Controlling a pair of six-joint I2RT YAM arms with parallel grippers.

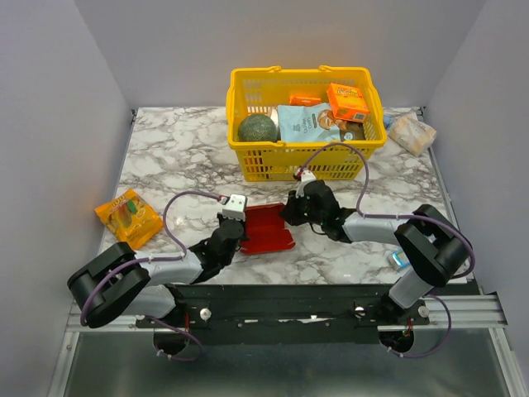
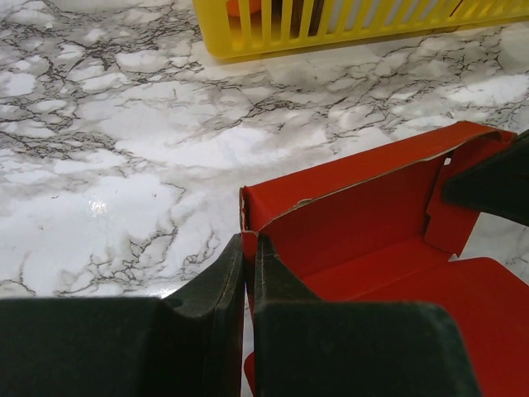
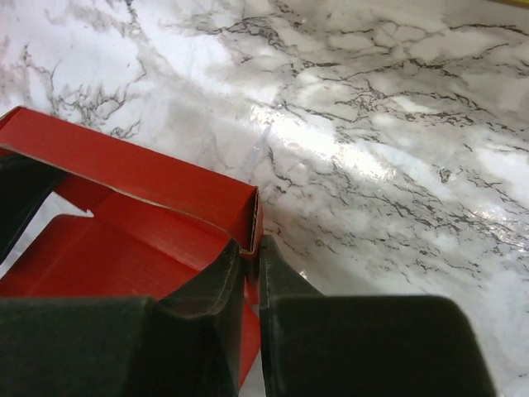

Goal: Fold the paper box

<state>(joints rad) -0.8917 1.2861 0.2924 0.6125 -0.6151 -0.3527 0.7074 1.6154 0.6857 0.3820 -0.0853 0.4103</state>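
Box [image 1: 266, 229] lies half-formed on the surface [image 1: 173, 157] between the arms. The left pincer [image 2: 250, 263] and right pincer [image 3: 251, 258] each pinch a raised wall at opposite ends, nearly closed, probably to hold them upright for creasing.

The marble tabletop [image 1: 165, 157] carries 1 yellow basket [image 1: 306, 161], the red paper box [image 1: 266, 229], 1 orange snack packet [image 1: 128, 217] and 1 pale wrapped packet [image 1: 412, 132].

The paper box [image 2: 372, 223] lies near the view's middle.
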